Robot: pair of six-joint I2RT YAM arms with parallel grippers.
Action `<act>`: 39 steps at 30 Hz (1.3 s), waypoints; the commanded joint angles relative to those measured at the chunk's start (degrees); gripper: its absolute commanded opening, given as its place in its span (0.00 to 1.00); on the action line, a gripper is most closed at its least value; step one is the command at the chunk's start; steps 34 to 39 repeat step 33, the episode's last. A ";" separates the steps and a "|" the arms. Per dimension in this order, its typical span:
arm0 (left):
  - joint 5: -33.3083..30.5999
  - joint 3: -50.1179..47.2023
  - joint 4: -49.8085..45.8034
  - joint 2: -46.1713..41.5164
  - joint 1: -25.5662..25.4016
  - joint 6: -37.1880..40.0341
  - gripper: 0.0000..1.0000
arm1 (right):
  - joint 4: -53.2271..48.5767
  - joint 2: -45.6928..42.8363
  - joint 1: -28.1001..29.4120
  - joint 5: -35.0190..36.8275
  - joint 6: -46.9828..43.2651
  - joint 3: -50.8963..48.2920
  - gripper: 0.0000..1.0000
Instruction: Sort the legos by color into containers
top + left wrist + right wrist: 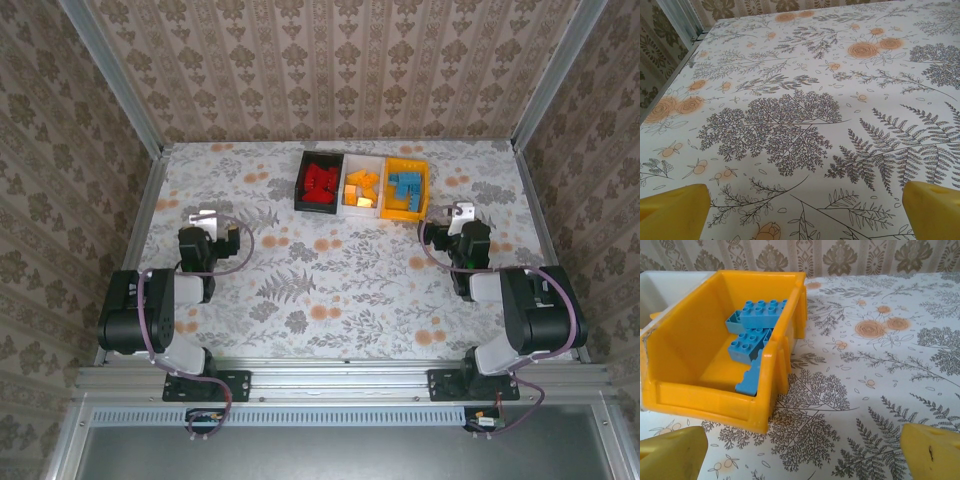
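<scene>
Three joined trays stand at the back middle of the table. The black tray [303, 172] holds red legos [320, 182]. In the white tray [352, 167] lie orange legos [361, 187]. The yellow-orange tray [422, 178] holds blue legos [405, 184]; in the right wrist view this tray [700, 395] is close at the left with several blue legos [755, 325] inside. My left gripper [207, 217] is open over bare cloth at the left, its yellow fingers [675, 212] wide apart. My right gripper [461, 212] is open just right of the yellow-orange tray, holding nothing.
A floral tablecloth [330, 280] covers the table. Patterned walls and metal frame posts [110, 75] enclose it on three sides. A metal rail [340, 372] runs along the near edge by the arm bases.
</scene>
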 commanded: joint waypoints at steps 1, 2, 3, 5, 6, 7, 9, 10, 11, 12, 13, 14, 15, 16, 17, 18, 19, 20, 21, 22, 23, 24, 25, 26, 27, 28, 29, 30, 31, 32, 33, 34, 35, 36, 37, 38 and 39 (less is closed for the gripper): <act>1.16 0.68 1.62 0.15 0.53 1.01 1.00 | -1.29 0.38 0.44 1.28 -0.48 0.68 1.00; 1.12 0.70 1.61 0.15 0.49 1.04 1.00 | -1.28 0.33 0.42 1.25 -0.47 0.68 1.00; 1.13 0.70 1.61 0.09 0.54 1.05 1.00 | -1.28 0.35 0.49 1.32 -0.48 0.72 1.00; 1.12 0.70 1.62 0.12 0.48 1.05 1.00 | -1.29 0.32 0.49 1.31 -0.47 0.68 1.00; 1.12 0.70 1.61 0.15 0.48 1.05 1.00 | -1.29 0.39 0.48 1.44 -0.56 0.70 1.00; 1.12 0.69 1.61 0.13 0.50 1.03 1.00 | -1.28 0.33 0.58 1.54 -0.57 0.68 1.00; 1.19 0.71 1.61 0.09 0.51 1.04 1.00 | -1.28 0.35 0.58 1.54 -0.58 0.68 1.00; 1.12 0.70 1.60 0.14 0.49 1.03 1.00 | -1.28 0.40 0.58 1.55 -0.57 0.68 1.00; 1.12 0.70 1.65 0.11 0.49 1.05 1.00 | -1.28 0.34 0.58 1.53 -0.56 0.68 1.00; 1.20 0.66 1.65 0.11 0.46 1.01 1.00 | -1.28 0.38 0.58 1.56 -0.57 0.70 1.00; 1.14 0.70 1.61 0.11 0.49 1.06 1.00 | -1.28 0.33 0.57 1.60 -0.57 0.68 1.00; 1.12 0.70 1.59 0.14 0.49 0.99 1.00 | -1.28 0.32 0.58 1.60 -0.57 0.72 1.00; 1.12 0.66 1.66 0.10 0.49 1.05 1.00 | -1.30 0.32 0.58 1.63 -0.57 0.70 1.00; 1.12 0.70 1.61 0.07 0.48 0.99 1.00 | -1.31 0.39 0.58 1.61 -0.57 0.68 1.00; 1.16 0.70 1.61 0.10 0.50 1.01 1.00 | -1.30 0.34 0.58 1.58 -0.57 0.70 1.00; 1.12 0.70 1.65 0.13 0.48 1.00 1.00 | -1.29 0.32 0.58 1.62 -0.57 0.68 1.00; 1.15 0.66 1.61 0.13 0.48 1.03 1.00 | -1.28 0.34 0.58 1.63 -0.57 0.68 1.00; 1.12 0.65 1.61 0.15 0.49 1.06 1.00 | -1.28 0.32 0.58 1.62 -0.57 0.68 1.00; 1.12 0.70 1.61 0.14 0.48 1.01 1.00 | -1.28 0.39 0.58 1.63 -0.57 0.68 1.00; 1.12 0.70 1.66 0.13 0.48 0.98 1.00 | -1.39 0.36 0.58 1.61 -0.57 0.68 1.00; 1.12 0.70 1.61 0.11 0.48 1.03 1.00 | -1.31 0.38 0.58 1.63 -0.59 0.68 1.00; 1.13 0.70 1.61 0.07 0.48 1.04 1.00 | -1.38 0.35 0.57 1.63 -0.60 0.68 1.00; 1.14 0.72 1.61 0.15 0.53 1.03 1.00 | -1.37 0.41 0.71 1.70 -0.66 0.76 1.00; 1.12 0.70 1.62 0.06 0.49 0.99 1.00 | -1.61 0.49 0.83 1.85 -0.81 0.94 1.00; 1.14 0.70 1.61 0.08 0.53 1.04 1.00 | -1.70 0.57 0.95 2.03 -0.88 1.03 1.00; 1.16 0.70 1.61 0.13 0.49 0.99 1.00 | -2.06 0.74 0.95 2.15 -0.92 1.27 1.00; 1.16 0.70 1.62 0.14 0.49 1.06 1.00 | -2.14 0.76 1.01 2.03 -0.84 1.34 1.00; 1.13 0.70 1.64 0.15 0.49 1.05 1.00 | -2.22 0.68 0.87 1.98 -0.83 1.32 1.00; 1.12 0.70 1.61 0.11 0.49 1.04 1.00 | -1.91 0.55 0.84 1.98 -0.83 1.06 1.00; 1.12 0.69 1.61 0.14 0.48 1.00 1.00 | -1.71 0.42 0.89 2.02 -0.83 0.91 1.00; 1.12 0.69 1.60 0.12 0.49 1.06 1.00 | -1.46 0.33 0.87 2.00 -0.82 0.77 1.00; 1.12 0.69 1.60 0.12 0.49 1.06 1.00 | -1.46 0.33 0.87 2.00 -0.82 0.77 1.00; 1.12 0.69 1.60 0.12 0.49 1.06 1.00 | -1.46 0.33 0.87 2.00 -0.82 0.77 1.00; 1.12 0.69 1.60 0.12 0.49 1.06 1.00 | -1.46 0.33 0.87 2.00 -0.82 0.77 1.00; 1.12 0.69 1.60 0.12 0.49 1.06 1.00 | -1.46 0.33 0.87 2.00 -0.82 0.77 1.00; 1.12 0.69 1.60 0.12 0.49 1.06 1.00 | -1.46 0.33 0.87 2.00 -0.82 0.77 1.00; 1.12 0.69 1.60 0.12 0.49 1.06 1.00 | -1.46 0.33 0.87 2.00 -0.82 0.77 1.00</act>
